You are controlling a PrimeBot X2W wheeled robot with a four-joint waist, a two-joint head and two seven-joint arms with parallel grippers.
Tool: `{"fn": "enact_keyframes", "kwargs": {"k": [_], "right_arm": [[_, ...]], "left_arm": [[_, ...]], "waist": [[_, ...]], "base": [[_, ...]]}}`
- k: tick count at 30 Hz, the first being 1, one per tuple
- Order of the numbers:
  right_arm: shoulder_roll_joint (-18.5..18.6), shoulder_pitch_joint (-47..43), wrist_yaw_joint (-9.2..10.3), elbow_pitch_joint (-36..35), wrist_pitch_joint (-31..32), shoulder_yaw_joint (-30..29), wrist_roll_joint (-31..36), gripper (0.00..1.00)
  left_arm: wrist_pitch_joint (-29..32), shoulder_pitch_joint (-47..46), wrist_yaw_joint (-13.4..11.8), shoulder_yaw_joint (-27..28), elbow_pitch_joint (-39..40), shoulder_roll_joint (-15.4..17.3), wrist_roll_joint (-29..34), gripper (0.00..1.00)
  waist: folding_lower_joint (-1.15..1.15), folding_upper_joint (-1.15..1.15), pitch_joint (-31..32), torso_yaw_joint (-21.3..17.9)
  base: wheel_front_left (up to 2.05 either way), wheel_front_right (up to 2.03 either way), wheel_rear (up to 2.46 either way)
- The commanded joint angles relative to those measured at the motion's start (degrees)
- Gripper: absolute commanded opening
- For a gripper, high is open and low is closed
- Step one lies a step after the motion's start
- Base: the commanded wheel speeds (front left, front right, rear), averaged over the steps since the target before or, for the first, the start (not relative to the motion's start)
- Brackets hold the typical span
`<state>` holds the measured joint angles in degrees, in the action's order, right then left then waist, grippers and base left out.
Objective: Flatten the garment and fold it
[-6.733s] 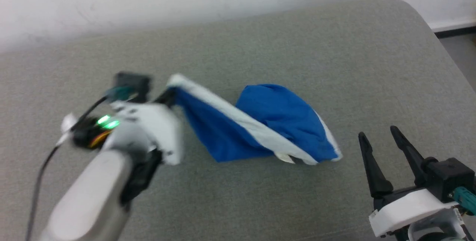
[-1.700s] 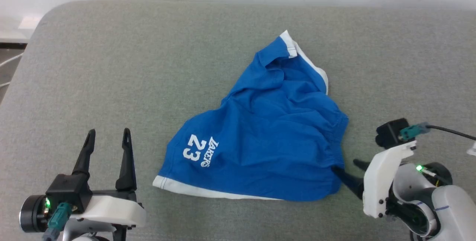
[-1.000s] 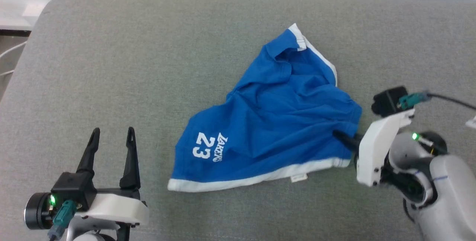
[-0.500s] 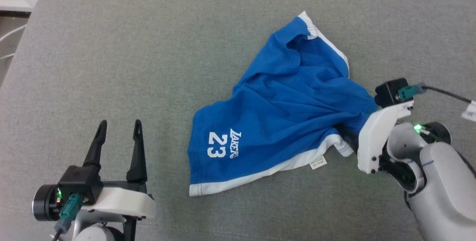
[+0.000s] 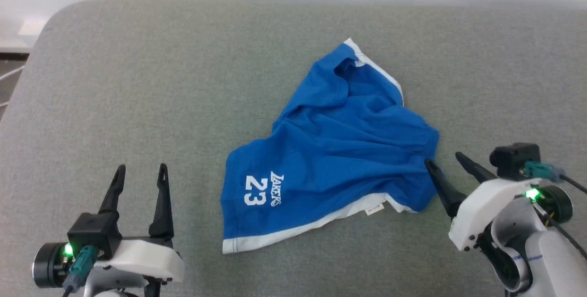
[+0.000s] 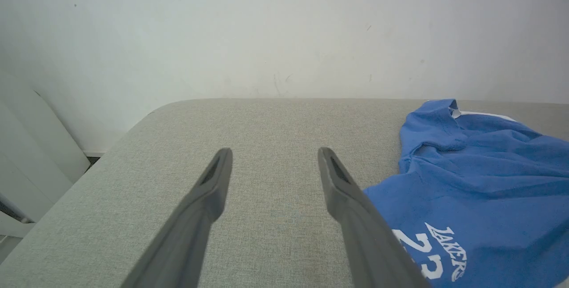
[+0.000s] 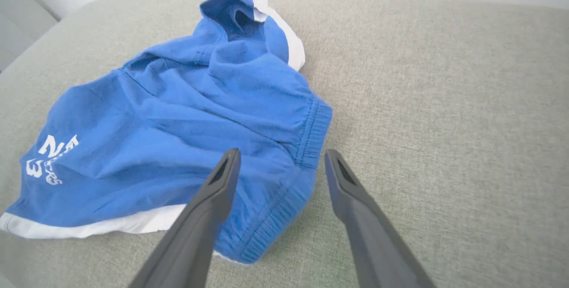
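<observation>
Right gripper [image 5: 442, 158]: jaws are spread wide; nothing is held.
Garment [image 5: 330, 150]: laid crumpled on the grey cushion [image 5: 137, 81], its waist edge just beside the right jaws, the rest spread off to their left.
Left gripper [image 5: 141, 167]: jaws are spread wide and empty; the garment is seen off to their right.

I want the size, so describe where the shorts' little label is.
On the grey cushion, find the blue shorts. Below their white hem, right of the 23 print, a small white tag pokes out: a loose flap, not printed lettering.
</observation>
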<state>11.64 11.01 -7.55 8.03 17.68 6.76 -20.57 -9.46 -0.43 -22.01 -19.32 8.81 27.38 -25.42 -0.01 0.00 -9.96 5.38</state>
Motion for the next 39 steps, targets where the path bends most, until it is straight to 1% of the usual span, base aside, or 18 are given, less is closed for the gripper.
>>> {"fn": "enact_keyframes", "kwargs": {"k": [1,6,9,11,15,19,25,28,31,37,39], "right_arm": [[-1.0,-1.4,0.06,-1.3,-1.4,-1.1,1.1,1.0],[-3.9,-5.5,0.06,-6.1,-5.5,-3.7,5.5,1.0],[-5.5,-8.2,0.06,-9.5,-7.7,-4.7,7.2,1.0],[-6.5,-10.2,0.06,-11.7,-8.5,-5.2,8.0,1.0],[-7.7,-14.1,0.06,-16.1,-8.8,-5.0,9.5,1.0],[-8.3,-17.4,0.06,-19.8,-9.1,-3.7,10.4,1.0],[-8.7,-20.6,0.06,-22.6,-9.2,-2.5,9.7,1.0],[-8.7,-21.4,0.06,-23.3,-8.8,-1.9,9.1,1.0],[-8.7,-21.2,0.06,-23.9,-8.8,-1.7,9.0,1.0],[-8.8,-19.8,0.06,-25.1,-8.7,-1.0,9.2,1.0],[-8.8,-19.3,0.06,-25.4,-8.7,-0.7,9.2,1.0]], "left_arm": [[0.4,0.7,-0.5,0.2,0.3,0.4,-0.4,1.0],[1.6,2.0,-1.3,0.4,0.6,1.2,-0.5,1.0],[3.9,3.0,-1.9,0.3,0.7,1.9,-0.8,1.0],[6.5,3.5,-2.2,-0.1,0.7,2.3,-1.5,1.0],[13.7,3.8,-1.8,-1.6,0.7,3.4,-3.3,1.0],[22.9,3.7,-1.1,-3.5,0.7,4.9,-5.8,1.0],[35.1,3.0,-0.7,-6.4,0.6,6.4,-8.9,1.0],[39.9,2.0,-0.1,-8.0,-0.3,6.5,-10.2,1.0],[42.8,0.1,0.8,-9.3,-1.5,5.8,-11.1,1.0],[47.4,-4.3,1.9,-11.9,-7.1,3.4,-11.9,1.0],[47.6,-5.6,2.0,-11.9,-9.1,2.3,-12.2,1.0]], "waist": [[0.01,0.0,1.4,-1.1],[0.01,0.0,3.1,-1.8],[0.01,0.0,3.9,-2.3],[0.01,0.0,4.3,-2.6],[0.01,0.0,4.9,-3.8],[0.01,0.0,5.8,-5.5],[0.01,0.0,6.4,-8.3],[0.01,0.0,5.9,-9.2],[0.01,0.0,5.0,-9.7],[0.01,0.0,2.2,-10.4],[0.01,0.0,1.2,-10.7]], "base": [[0.0,0.0,0.0],[0.0,0.0,0.0],[0.0,0.0,0.0],[0.0,0.0,0.0],[0.0,0.0,0.0],[0.0,0.0,0.0],[0.0,0.0,0.0],[0.0,0.0,0.0],[0.0,0.0,0.0],[0.0,0.0,0.0],[0.0,0.0,0.0]]}}
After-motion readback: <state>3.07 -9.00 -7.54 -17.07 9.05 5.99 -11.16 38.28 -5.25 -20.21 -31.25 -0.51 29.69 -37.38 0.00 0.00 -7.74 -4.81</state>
